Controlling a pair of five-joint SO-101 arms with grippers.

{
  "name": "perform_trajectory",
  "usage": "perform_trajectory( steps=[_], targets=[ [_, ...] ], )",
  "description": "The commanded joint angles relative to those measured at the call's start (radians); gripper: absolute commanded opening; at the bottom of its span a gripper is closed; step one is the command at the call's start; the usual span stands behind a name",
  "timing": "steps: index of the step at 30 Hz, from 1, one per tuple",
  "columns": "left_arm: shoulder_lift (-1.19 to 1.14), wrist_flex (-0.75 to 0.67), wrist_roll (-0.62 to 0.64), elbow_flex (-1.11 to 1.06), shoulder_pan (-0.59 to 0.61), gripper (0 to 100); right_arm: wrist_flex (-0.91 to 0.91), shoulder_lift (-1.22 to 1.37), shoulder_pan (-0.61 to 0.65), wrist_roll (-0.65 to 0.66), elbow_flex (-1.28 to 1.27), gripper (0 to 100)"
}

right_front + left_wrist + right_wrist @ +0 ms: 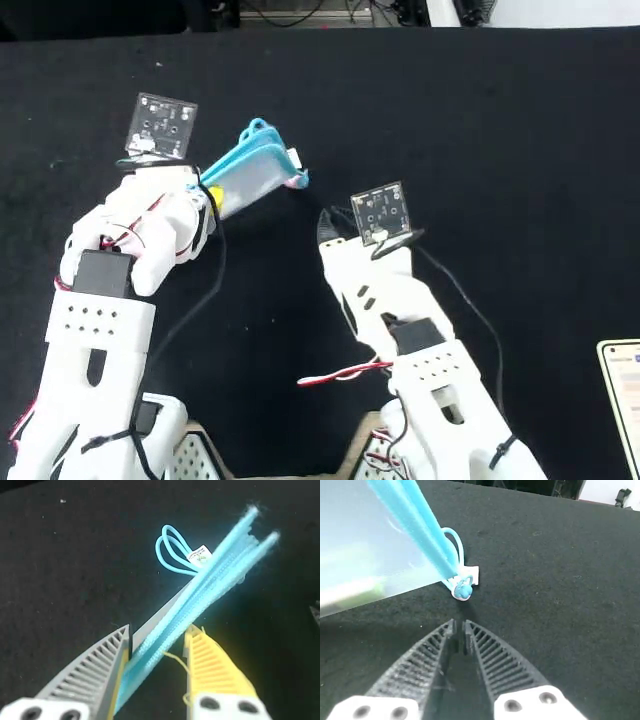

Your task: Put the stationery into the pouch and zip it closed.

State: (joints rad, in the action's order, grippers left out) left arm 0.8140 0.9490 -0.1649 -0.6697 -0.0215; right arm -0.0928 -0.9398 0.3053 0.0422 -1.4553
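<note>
The left gripper (157, 635) pinches one end of the blue-edged, see-through pouch (215, 575) and holds it tilted over the black tabletop (500, 120). The pouch's far corner, with its zipper pull (462, 590) and a small white tag (471, 573), sits low near the cloth. The right gripper (459, 629) is just beside that corner, its fingers pressed almost together and holding nothing.

Bare black table (500, 130) wide open to the right, pouch (255, 172) blocking left of centre, phone (622, 385) at far right edge.

Light-blue pouch (252, 168), black table (520, 130)
</note>
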Motion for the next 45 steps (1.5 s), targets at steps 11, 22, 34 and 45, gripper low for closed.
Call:
perform_trajectory(
  steps=[11,22,34,45],
  targets=[
    [0.152,0.000,-0.189,-0.016,0.010,18,0.026,-0.001,0.014,0.012,0.010,2.1],
    [0.347,0.008,-0.321,-0.248,0.151,18,0.026,-0.001,0.014,0.012,0.010,2.1],
    [0.476,0.038,-0.322,-0.386,0.656,19,0.026,0.001,0.014,0.012,0.010,2.1],
    [0.485,0.101,-0.520,-0.630,0.636,19,0.026,0.001,0.012,0.012,0.010,2.1]
  ],
)
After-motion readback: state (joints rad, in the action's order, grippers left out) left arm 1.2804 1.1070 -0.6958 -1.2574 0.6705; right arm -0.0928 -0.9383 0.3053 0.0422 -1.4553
